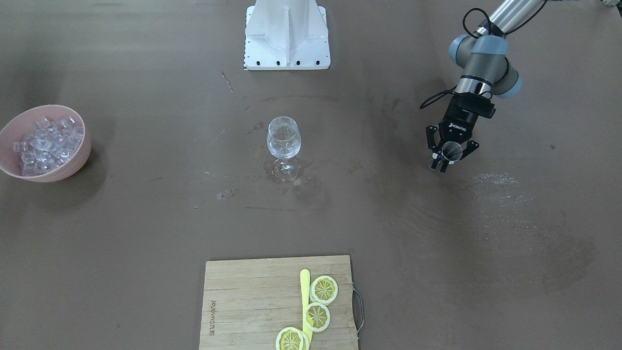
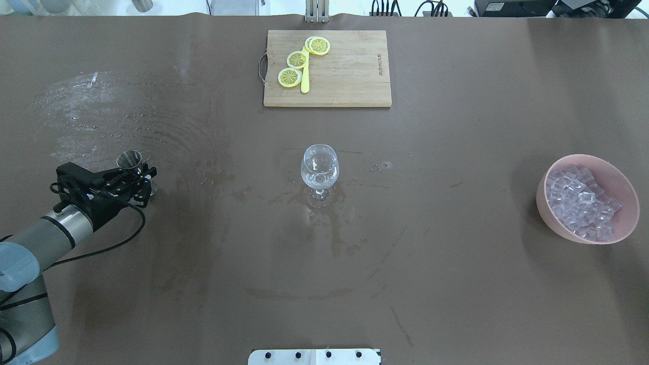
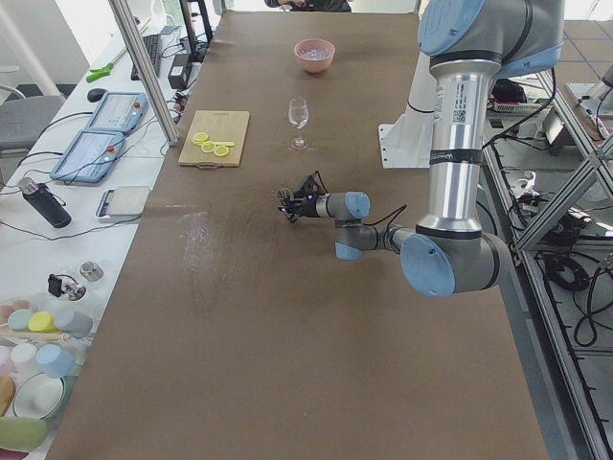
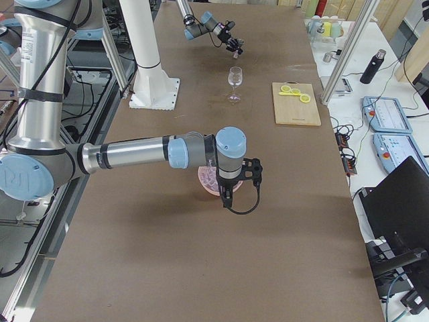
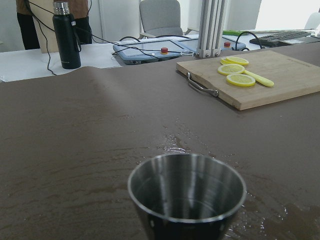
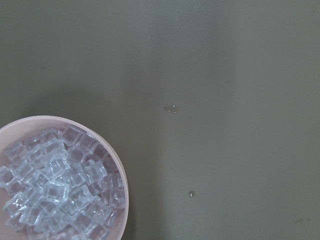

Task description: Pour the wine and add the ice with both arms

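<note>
My left gripper point(image 1: 444, 163) point(image 2: 144, 181) hovers low over the table, shut on a small steel cup point(image 1: 453, 151) point(image 2: 129, 158). The left wrist view shows the cup point(image 5: 187, 195) upright, its inside dark. A clear stemmed glass point(image 1: 283, 141) point(image 2: 319, 167) stands mid-table with something clear glinting in it, well apart from the cup. The ice point(image 1: 46, 143) point(image 2: 583, 203) point(image 6: 55, 190) is piled in a pink bowl point(image 2: 626, 223) point(image 6: 120, 175). The right gripper point(image 4: 228, 194) hangs above that bowl, wide open. No wine shows.
A wooden cutting board point(image 1: 243, 301) point(image 2: 350, 76) with lemon slices point(image 2: 296, 60) and a yellow knife point(image 2: 304, 81) lies at the far side. The white stand point(image 1: 286, 34) is at the robot's side. Wet streaks point(image 2: 101, 116) mark the table around the cup and the glass.
</note>
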You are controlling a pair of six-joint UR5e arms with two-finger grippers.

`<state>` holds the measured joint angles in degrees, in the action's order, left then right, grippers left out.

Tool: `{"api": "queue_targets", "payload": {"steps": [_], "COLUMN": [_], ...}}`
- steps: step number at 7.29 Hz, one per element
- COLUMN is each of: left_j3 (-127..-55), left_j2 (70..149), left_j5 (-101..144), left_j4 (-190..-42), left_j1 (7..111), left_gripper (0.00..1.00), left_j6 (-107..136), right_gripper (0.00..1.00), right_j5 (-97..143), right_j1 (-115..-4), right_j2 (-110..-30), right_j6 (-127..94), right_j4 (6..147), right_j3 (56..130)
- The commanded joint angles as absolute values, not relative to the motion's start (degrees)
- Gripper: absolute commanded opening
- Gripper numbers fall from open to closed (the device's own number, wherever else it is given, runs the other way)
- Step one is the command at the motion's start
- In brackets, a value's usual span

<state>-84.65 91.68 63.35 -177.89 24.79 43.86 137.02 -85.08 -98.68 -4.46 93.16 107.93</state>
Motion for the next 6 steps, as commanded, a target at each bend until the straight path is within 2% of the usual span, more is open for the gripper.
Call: {"api": "queue_targets", "payload": {"steps": [1, 2, 3, 6], "left_j3": [-84.64, -84.73, -84.73, -84.73], "left_j2": [91.67, 91.84, 91.67, 90.97], "left_j5": [63.46, 63.28, 63.28, 63.28], "left_j4": [-177.89, -177.89, -178.24, -178.86], "left_j1": [24.79, 24.79, 24.79, 24.79], "left_gripper": [0.53, 0.88, 0.97, 0.97], "left_j6": [43.86, 43.86, 43.86, 43.86], "right_gripper": [1.00, 1.00, 1.00, 1.00], "right_j5": [137.02, 137.02, 137.02, 137.02], "right_j1": [-85.08, -85.08, -85.08, -85.08], "right_j2": [-98.61, -98.61, -98.61, -98.61], "right_j6": [-4.48, -4.48, -4.48, -4.48], "right_j4": [93.16, 93.16, 93.16, 93.16], "right_j3": [107.93, 107.93, 107.93, 108.28]}}
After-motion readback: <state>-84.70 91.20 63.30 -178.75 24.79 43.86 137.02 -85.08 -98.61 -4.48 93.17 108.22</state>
